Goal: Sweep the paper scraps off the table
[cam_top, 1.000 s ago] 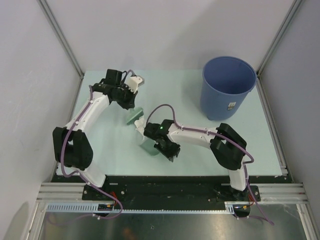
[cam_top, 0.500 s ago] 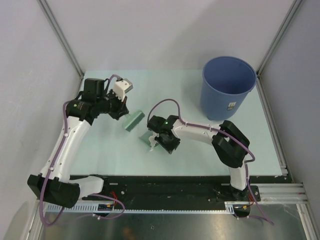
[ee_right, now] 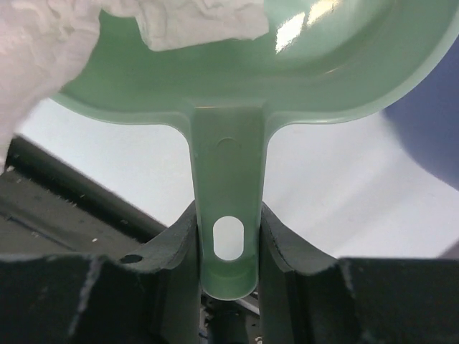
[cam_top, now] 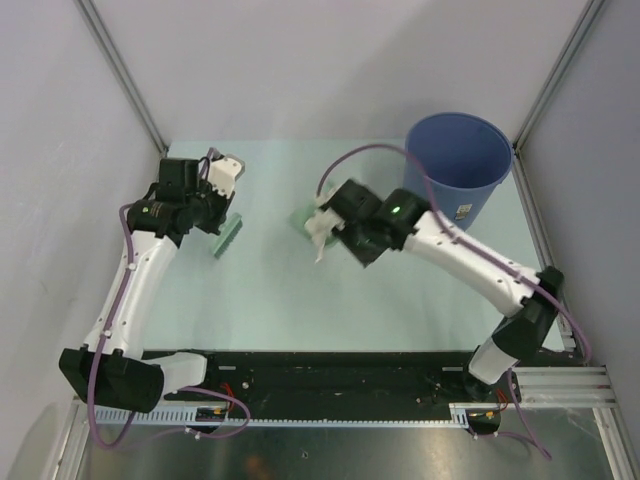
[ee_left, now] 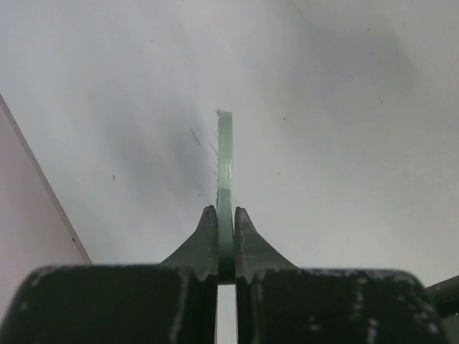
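Dustpan point(ee_right: 287, 79) handle sitting between the two fingers of my right gripper point(ee_right: 228, 222), which are pressing on it from both sides. In the right wrist view, white crumpled paper scraps point(ee_right: 204, 25) are lying in the sage-green pan, with a larger white piece bulging over its edge at 10 o'clock.

From above, I am holding the pan just past the middle of the table point(cam_top: 300, 300), toward 12 o'clock. It appears to be hanging above the surface, not resting on it. A tall blue bin point(cam_top: 457, 175) is standing at about 2 o'clock from the pan, near but not touching.

My left gripper point(ee_left: 225, 236) is pinching the thin green brush point(ee_left: 225, 158) edge-on, fingers narrow and tight against it, out at the 9 o'clock side of the table. From above I cannot pick out any loose scrap on the table, though small ones may be escaping that view.

I am judging the sweeping itself to be done and the emptying step to be in hand. The next move is calling for bringing the pan over the bin's rim toward 2 o'clock while holding it level. The overhanging white piece looks likely to slip off early. Only then should I be tipping the pan.
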